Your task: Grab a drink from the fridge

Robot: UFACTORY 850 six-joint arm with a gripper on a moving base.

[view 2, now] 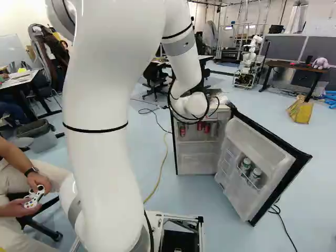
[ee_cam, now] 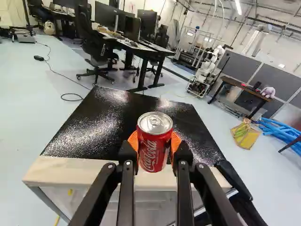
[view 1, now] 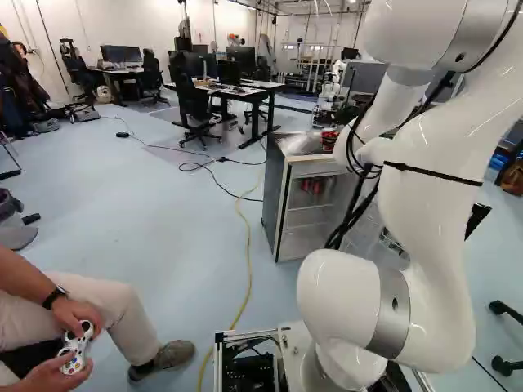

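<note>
- Big and white, the arm (view 2: 102,157) is closest, and it bends out to the fridge (view 1: 274,196).
- The fridge has its door (view 2: 254,140) wide open, and more drinks (view 2: 182,130) stand inside.
- Much smaller, the tool (ee_cam: 154,143) is pinching the red can (ee_cam: 151,154), with its orange pads (ee_cam: 176,141) on two sides.
- The red can is likely full, so it should feel a bit heavy for its size. Its thin wall may dent if squeezed too hard. It is round and smooth, and could slip if wet. I would hold it just like this, by its sides and with the lid up.
- It stands upright between the tool's two fingers, out by their tips. The wrist view shows it by the near edge of the fridge's black top. I can't tell if its bottom touches anything.
</note>
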